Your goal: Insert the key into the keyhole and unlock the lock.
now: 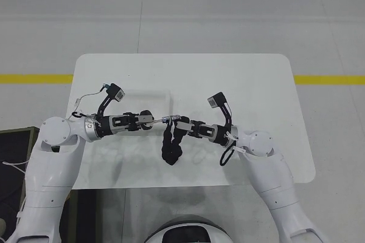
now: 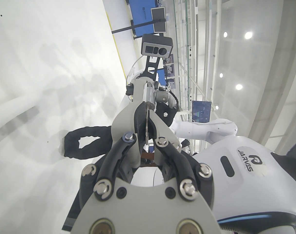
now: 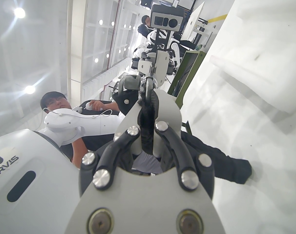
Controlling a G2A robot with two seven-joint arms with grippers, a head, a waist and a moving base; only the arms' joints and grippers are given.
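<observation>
metal key [image 2: 147,127] pinched in l gripper [image 2: 146,112], tip hidden at lock [image 2: 160,96], r gripper [image 3: 148,96] clamps blk cable [image 3: 146,122]

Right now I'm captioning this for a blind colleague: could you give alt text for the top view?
Above a white table, the left gripper holds a key tip-first against the lock, which the right gripper grips; the two arms meet end to end. The lock's black cable loop hangs from the meeting point.

Overhead above table [image 1: 231,73]; opposed wrist close-ups.
</observation>
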